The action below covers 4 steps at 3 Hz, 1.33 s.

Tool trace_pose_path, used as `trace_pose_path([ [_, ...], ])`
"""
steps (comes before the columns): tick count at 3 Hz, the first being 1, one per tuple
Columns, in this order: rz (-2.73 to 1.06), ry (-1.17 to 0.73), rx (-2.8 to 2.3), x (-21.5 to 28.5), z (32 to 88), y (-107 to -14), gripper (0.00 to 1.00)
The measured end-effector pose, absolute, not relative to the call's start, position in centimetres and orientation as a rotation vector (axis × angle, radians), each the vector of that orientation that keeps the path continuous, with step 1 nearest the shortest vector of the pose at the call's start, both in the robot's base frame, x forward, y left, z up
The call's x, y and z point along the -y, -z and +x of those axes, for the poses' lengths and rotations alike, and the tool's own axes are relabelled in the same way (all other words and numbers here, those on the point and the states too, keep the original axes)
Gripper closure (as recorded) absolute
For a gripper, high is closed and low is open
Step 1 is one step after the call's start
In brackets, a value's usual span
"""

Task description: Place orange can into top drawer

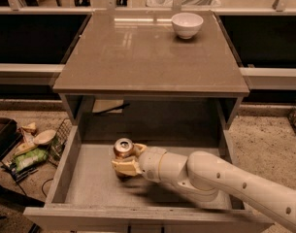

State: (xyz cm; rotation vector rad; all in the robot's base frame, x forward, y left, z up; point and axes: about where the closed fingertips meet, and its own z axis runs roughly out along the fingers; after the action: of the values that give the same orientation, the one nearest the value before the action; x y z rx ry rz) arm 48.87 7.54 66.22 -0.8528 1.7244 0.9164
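Note:
The orange can stands upright inside the open top drawer, left of the drawer's middle, its silver top and pull tab showing. My gripper reaches in from the lower right on a white arm and is opening around the can, one cream finger in front of it and one behind. The can's lower part is hidden by the front finger, so I cannot tell whether it rests on the pale drawer bottom.
A white bowl sits at the back right of the brown tabletop. A wire basket and food packets lie on the floor left of the drawer. Dark panels stand to the left and right of the table.

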Motion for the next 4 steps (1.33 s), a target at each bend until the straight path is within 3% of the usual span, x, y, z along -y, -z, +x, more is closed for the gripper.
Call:
trace_pose_path([
  [2,-0.857,-0.92,-1.722,-7.82,48.78,-66.28,0.13],
  [3,-0.859,-0.922,-1.721,-7.93,48.74,-66.31,0.0],
  [4,-0.86,-0.922,-1.721,-7.93,48.74,-66.31,0.0],
])
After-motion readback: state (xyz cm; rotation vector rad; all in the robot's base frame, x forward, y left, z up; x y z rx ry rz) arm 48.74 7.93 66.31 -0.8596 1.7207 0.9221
